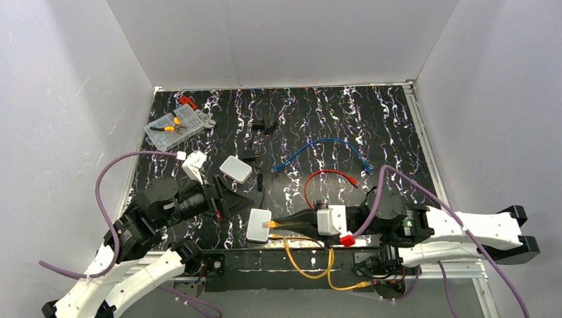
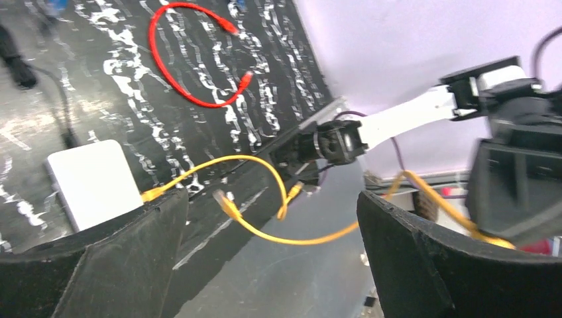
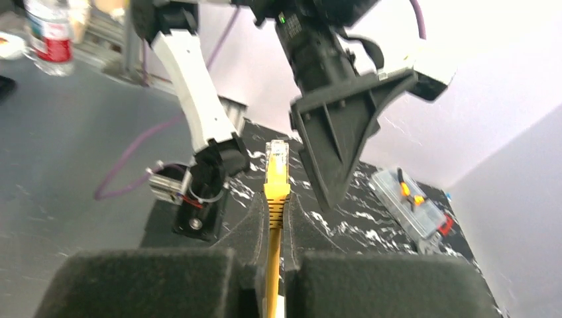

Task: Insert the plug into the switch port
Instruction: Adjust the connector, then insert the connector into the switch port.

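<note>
The switch, a pale grey-white flat box (image 1: pixel 258 225), lies near the table's front edge; it also shows in the left wrist view (image 2: pixel 91 184). My right gripper (image 1: pixel 277 224) is shut on the yellow cable (image 1: pixel 301 260) just behind its plug (image 1: pixel 268 225), whose tip is up in the air; it is not in a port. In the right wrist view the plug (image 3: pixel 276 164) sticks out ahead of the closed gripper (image 3: pixel 275 205). My left gripper (image 1: pixel 232 199) is open and empty, just behind and left of the box; its fingers (image 2: pixel 119 258) frame the yellow cable (image 2: pixel 298 240).
A smaller, squarer white box (image 1: pixel 236 169) and a black adapter (image 1: pixel 194 164) lie behind the left gripper. A red cable (image 1: pixel 328 187) and a blue cable (image 1: pixel 325 149) lie mid-table. A clear parts case (image 1: pixel 175 126) is at the back left. White walls surround the mat.
</note>
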Tool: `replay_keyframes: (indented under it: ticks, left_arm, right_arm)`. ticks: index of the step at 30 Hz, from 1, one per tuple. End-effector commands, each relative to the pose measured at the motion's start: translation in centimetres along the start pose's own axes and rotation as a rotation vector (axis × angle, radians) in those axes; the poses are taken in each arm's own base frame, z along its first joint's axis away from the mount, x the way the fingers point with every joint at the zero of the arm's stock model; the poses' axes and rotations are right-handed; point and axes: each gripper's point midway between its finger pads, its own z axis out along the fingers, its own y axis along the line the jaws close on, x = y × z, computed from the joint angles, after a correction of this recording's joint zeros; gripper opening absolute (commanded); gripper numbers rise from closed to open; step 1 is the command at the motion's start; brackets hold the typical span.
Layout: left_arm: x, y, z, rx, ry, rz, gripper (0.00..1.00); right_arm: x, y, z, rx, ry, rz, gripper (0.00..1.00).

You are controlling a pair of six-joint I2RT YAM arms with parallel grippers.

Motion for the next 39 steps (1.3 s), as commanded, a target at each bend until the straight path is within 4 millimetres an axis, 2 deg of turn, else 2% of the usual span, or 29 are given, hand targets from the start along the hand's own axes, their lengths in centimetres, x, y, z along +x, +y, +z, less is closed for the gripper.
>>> replay_keyframes:
  ticks: [1, 4, 7, 11, 15, 20, 26, 32, 39]
  left_arm:
    - [-0.3, 3.2, -1.0, -0.153, -0.036, 0.077, 0.98]
    - [-0.2, 4.3, -1.1, -0.198, -0.042, 0.079, 0.98]
    - [0.1, 5.2, -1.0, -0.235, -0.039, 0.076, 0.98]
    - [0.8, 7.5, -0.3, -0.319, -0.029, 0.055, 0.98]
    - [2.0, 9.3, 1.2, -0.367, 0.007, 0.025, 0.98]
    - [3.1, 11.8, 3.0, -0.436, 0.038, -0.001, 0.98]
    - [4.3, 14.9, 4.4, -0.53, 0.049, -0.017, 0.98]
    - [5.9, 17.0, 6.1, -0.533, 0.071, -0.06, 0.98]
    - [6.9, 19.0, 7.3, -0.539, 0.089, -0.103, 0.98]
  right_arm:
    - [-4.1, 1.6, -0.5, -0.097, -0.089, 0.091, 0.01]
    - [-3.8, 3.3, -0.6, -0.168, -0.074, 0.179, 0.01]
    - [-1.4, 5.1, -0.4, -0.208, -0.005, 0.278, 0.01]
    - [5.4, 8.1, 0.4, -0.216, 0.151, 0.418, 0.01]
    - [12.5, 9.4, 0.5, -0.118, 0.328, 0.507, 0.01]
    - [18.4, 8.4, -0.2, 0.055, 0.495, 0.487, 0.01]
    - [22.8, 5.4, -1.6, 0.255, 0.65, 0.349, 0.01]
    - [25.2, 3.1, -2.5, 0.332, 0.695, 0.21, 0.01]
    - [27.0, 2.1, -2.6, 0.324, 0.68, 0.141, 0.01]
